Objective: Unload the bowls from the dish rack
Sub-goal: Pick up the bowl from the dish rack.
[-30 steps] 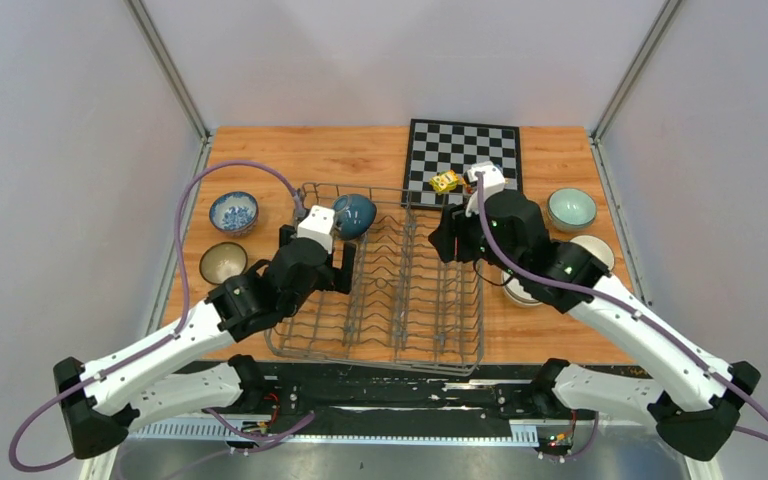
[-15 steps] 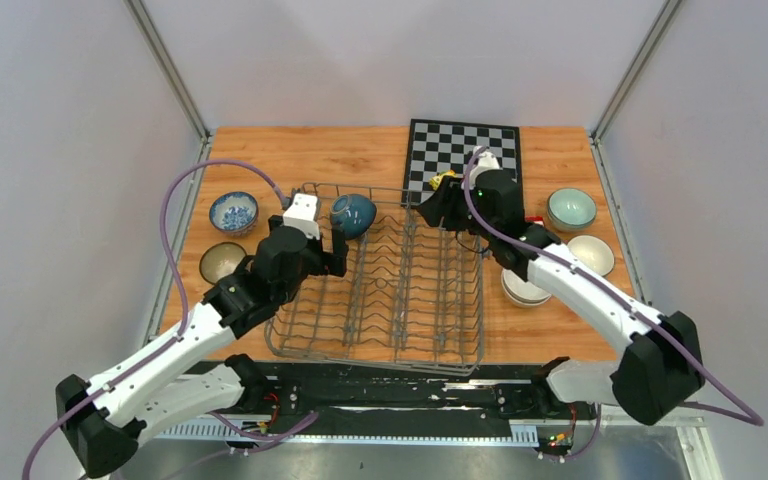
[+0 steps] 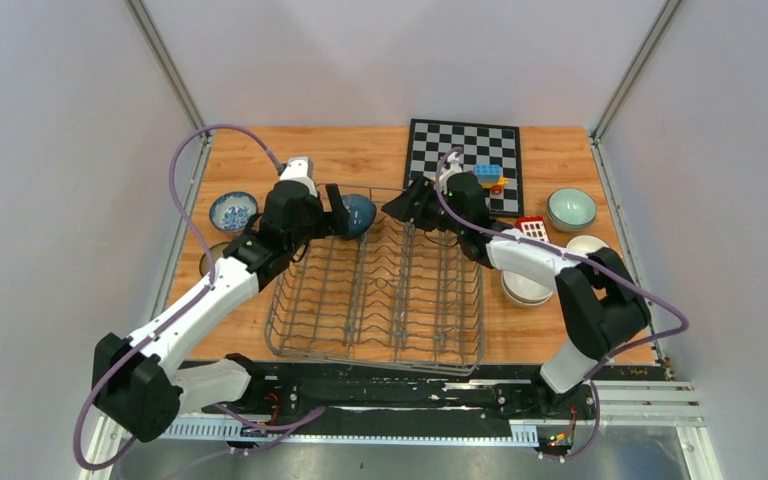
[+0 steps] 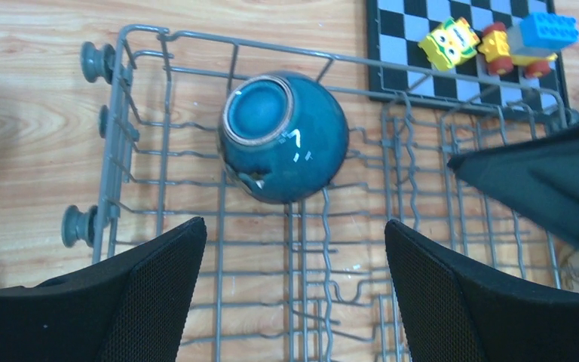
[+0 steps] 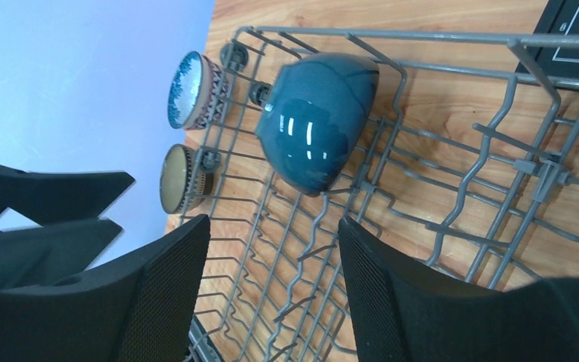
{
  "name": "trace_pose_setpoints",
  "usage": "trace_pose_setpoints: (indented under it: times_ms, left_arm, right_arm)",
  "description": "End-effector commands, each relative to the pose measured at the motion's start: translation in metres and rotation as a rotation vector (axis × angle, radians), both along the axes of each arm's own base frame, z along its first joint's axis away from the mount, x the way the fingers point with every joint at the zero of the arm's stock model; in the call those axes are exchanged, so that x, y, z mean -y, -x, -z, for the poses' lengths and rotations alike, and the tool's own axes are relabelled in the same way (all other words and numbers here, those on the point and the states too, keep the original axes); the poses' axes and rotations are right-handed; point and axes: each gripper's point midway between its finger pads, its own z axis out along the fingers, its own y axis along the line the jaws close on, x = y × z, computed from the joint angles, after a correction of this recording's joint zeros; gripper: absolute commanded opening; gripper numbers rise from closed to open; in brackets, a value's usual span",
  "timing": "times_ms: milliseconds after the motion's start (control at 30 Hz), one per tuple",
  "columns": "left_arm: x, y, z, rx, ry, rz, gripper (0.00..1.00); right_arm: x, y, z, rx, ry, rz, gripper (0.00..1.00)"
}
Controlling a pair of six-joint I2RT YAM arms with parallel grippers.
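Note:
One dark teal bowl (image 3: 357, 212) lies tilted in the far left corner of the grey wire dish rack (image 3: 380, 300), foot ring up in the left wrist view (image 4: 283, 137). My left gripper (image 3: 338, 215) hovers open just short of it over the rack wires (image 4: 294, 223), touching nothing. From the right, my right gripper (image 3: 400, 208) faces the same bowl (image 5: 318, 121), open and empty (image 5: 273, 221). Other bowls stand on the table: blue-and-white (image 3: 232, 211), brown (image 3: 210, 260) partly behind my left arm, celadon (image 3: 571, 208), beige (image 3: 590, 247), and a white stack (image 3: 525, 288).
A chessboard (image 3: 470, 150) lies behind the rack with toy blocks (image 3: 490, 176) on it, and a small red-and-white piece (image 3: 530, 228) sits by my right arm. The rack's raised wire sides (image 5: 452, 188) surround the teal bowl. Metal frame posts border the table.
Both arms have reached toward the rack's far end. The left gripper came up to the teal bowl; the right gripper swung left over the rack toward it and opened slightly wider.

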Motion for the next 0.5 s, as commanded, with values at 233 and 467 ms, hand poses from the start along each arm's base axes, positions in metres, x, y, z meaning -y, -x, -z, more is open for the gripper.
trace_pose_setpoints:
  times_ms: [233, 467]
  left_arm:
    - [-0.001, -0.052, 0.019, -0.066, 0.037, -0.089, 0.72]
    - [-0.017, -0.077, 0.038, -0.058, 0.017, -0.178, 0.53]
  right_arm:
    - [-0.025, -0.018, 0.027, -0.117, -0.113, -0.031, 0.79]
    - [-0.039, -0.036, 0.038, -0.141, -0.168, -0.029, 0.79]
